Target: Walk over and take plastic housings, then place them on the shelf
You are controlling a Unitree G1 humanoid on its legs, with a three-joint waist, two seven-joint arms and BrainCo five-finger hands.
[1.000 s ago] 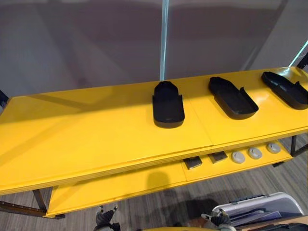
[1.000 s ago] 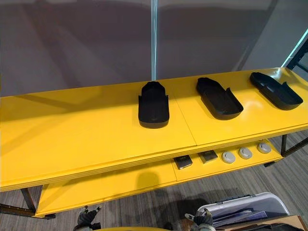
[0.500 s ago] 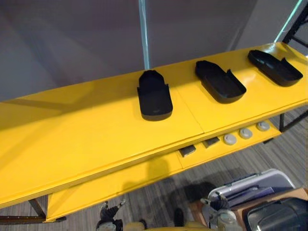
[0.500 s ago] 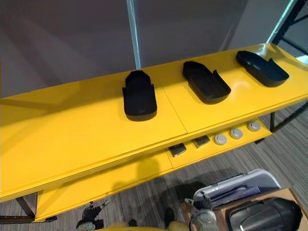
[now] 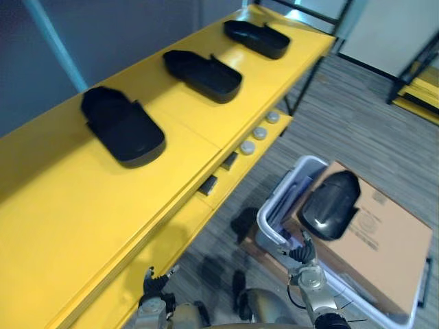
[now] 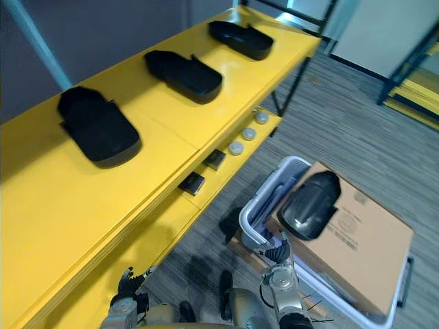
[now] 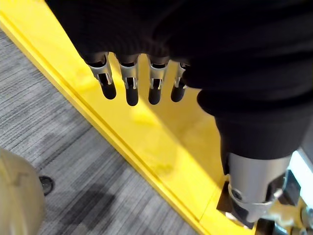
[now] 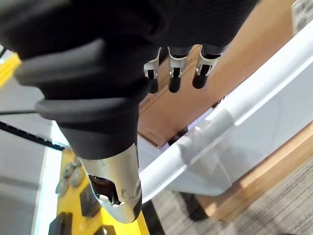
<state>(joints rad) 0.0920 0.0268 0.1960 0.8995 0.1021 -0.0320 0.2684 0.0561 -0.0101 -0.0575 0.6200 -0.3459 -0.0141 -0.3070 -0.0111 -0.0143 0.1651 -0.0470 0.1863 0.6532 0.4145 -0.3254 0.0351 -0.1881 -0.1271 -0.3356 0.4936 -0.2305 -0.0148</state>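
Note:
Three black plastic housings lie in a row on the yellow shelf top (image 5: 68, 205): a near one (image 5: 123, 127), a middle one (image 5: 204, 74) and a far one (image 5: 257, 38). A fourth black housing (image 5: 329, 204) rests on a cardboard box (image 5: 384, 247) on the floor to the right. My left hand (image 5: 154, 291) hangs low beside the lower shelf board, open and empty, its fingers (image 7: 129, 81) straight above the yellow edge. My right hand (image 5: 305, 257) hangs open by the white bin, its fingers (image 8: 173, 73) straight, a short way below the boxed housing.
A white plastic bin (image 5: 274, 205) stands under and beside the cardboard box. The lower shelf board carries round grey parts (image 5: 259, 132) and dark square parts (image 5: 208, 185). A dark shelf leg (image 5: 309, 79) stands at the far end. Grey carpet stretches beyond it.
The camera has swung to the right and tilted: the shelf now runs diagonally, and the bin, the box and its housing have come fully into view. Both hands stay low and empty.

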